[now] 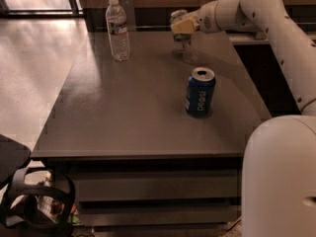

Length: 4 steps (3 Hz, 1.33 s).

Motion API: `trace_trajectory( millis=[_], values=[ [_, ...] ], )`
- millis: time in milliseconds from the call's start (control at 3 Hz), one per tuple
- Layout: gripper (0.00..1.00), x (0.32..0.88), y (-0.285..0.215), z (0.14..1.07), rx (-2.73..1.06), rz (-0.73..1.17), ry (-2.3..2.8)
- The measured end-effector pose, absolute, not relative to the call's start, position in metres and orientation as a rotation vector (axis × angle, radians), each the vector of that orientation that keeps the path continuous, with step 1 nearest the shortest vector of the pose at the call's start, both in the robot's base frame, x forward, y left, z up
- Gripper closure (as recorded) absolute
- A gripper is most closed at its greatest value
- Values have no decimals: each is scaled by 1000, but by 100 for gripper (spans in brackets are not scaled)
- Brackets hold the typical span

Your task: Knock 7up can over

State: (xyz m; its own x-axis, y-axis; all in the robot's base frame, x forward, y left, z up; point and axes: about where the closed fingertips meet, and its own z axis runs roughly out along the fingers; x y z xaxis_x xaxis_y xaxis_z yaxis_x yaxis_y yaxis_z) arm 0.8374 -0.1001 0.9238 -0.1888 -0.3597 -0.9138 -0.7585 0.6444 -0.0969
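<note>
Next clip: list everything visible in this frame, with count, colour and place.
7up can: one, pale silver-green, held in the air above the table's far side, partly behind the gripper.
Pepsi can: one, dark blue, upright, right of table centre.
water bottle: one, clear, upright, table's far left.
table: one, dark grey, centre of view.
black gear: dark, on the floor, lower left.
arm: one, white, reaching in from the right.
gripper: one, tan-tipped, at the 7up can's upper part.
</note>
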Motion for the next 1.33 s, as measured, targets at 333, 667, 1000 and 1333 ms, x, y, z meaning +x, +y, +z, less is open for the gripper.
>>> trace_trajectory(
  millis=[333,667,1000,1333],
  values=[
    [100,828,-110,937,-947,397,1841],
    [100,822,-108,938,-1043,309,1940],
    [100,817,-108,925,-1128,226,2049],
    [100,817,-109,908,-1176,157,2131]
  ],
)
